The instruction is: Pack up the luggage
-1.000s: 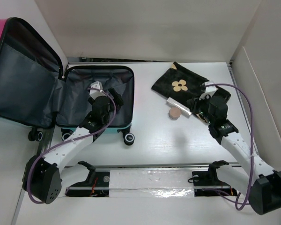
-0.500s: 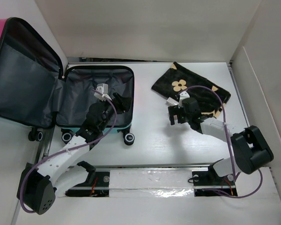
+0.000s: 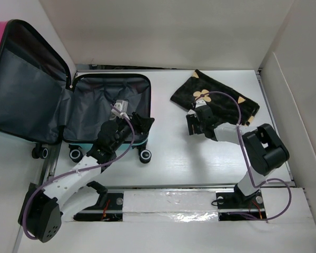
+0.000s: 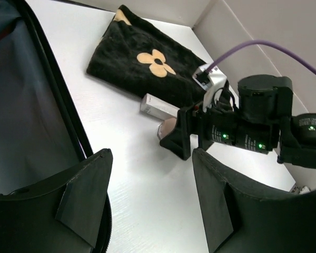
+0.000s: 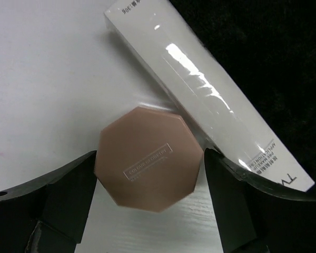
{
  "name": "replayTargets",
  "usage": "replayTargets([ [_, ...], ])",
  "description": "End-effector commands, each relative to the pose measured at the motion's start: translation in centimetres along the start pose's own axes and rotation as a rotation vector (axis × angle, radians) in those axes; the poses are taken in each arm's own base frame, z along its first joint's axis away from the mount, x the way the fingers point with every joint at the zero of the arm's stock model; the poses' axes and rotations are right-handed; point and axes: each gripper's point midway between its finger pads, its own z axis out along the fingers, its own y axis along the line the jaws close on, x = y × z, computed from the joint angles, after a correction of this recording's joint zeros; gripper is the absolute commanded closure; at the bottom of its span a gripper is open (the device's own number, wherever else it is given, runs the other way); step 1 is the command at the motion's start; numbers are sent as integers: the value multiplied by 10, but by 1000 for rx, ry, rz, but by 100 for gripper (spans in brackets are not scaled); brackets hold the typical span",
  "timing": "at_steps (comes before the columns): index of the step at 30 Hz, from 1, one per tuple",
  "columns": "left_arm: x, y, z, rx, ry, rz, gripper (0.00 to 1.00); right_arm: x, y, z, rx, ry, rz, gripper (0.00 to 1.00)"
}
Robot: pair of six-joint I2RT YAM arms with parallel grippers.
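Luggage lies open at left of counter, lid swung left. Left gripper spread wide, empty, above luggage's right rim. Right gripper spread wide, fingers flanking 1 pink octagonal compact; white box touches compact, partly on black pouch

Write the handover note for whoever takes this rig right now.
Left gripper: open and empty, at the right rim of the luggage.
Right gripper: open, one finger on either side of the pink compact, which lies flat on the table.
Luggage: open, with its lid swung out to the left. The visible lining has nothing on it.
White tube box: beside the compact, at the edge of the black pouch.
Done: nothing visibly packed.
Left: grip the compact and put it in the luggage, then probably the box and pouch, then close.
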Motion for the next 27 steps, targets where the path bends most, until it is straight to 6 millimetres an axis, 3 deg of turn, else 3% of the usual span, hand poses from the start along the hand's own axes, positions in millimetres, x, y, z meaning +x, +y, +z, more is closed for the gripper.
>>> replayTargets([
  [1, -14, -14, -8, 60, -66, 30, 41, -36, 7, 4, 36, -107, 29, 30],
  [4, -22, -17, -15, 49, -103, 43, 41, -41, 19, -5, 21, -140, 15, 47],
  [6, -28, -21, -22, 57, -141, 46, 41, -50, 33, -21, 21, -175, -23, 51],
  [9, -41, -16, -35, 23, -219, 22, 40, -85, 59, -61, -45, -270, -60, 52],
  [10, -45, -17, -40, 18, -247, 11, 40, -111, 68, -81, -82, -340, -57, 52],
  [11, -51, -17, -46, 20, -282, 5, 40, -123, 81, -92, -135, -376, -64, 52],
  [13, -66, -7, -68, -13, -405, -43, 40, -147, 111, -115, -231, -440, -87, 53],
  [14, -69, 0, -76, -38, -446, -61, 40, -174, 134, -131, -320, -494, -89, 53],
  [15, -76, 4, -93, -46, -515, -103, 40, -184, 152, -137, -373, -514, -99, 53],
  [17, -82, 19, -108, -114, -580, -140, 40, -194, 208, -152, -547, -526, -149, 54],
  [18, -84, 18, -117, -101, -617, -143, 40, -212, 236, -152, -601, -536, -155, 52],
  [19, -85, 19, -120, -105, -633, -146, 39, -210, 261, -158, -675, -526, -180, 46],
  [21, -88, 19, -122, -114, -644, -148, 37, -223, 285, -157, -725, -534, -179, 22],
  [22, -84, 23, -119, -143, -619, -142, 36, -225, 287, -156, -729, -529, -174, 1],
  [24, -84, 21, -112, -158, -581, -126, 36, -229, 274, -149, -692, -522, -170, 0],
  [27, -79, 19, -101, -156, -549, -108, 35, -228, 222, -142, -586, -543, -121, 0],
])
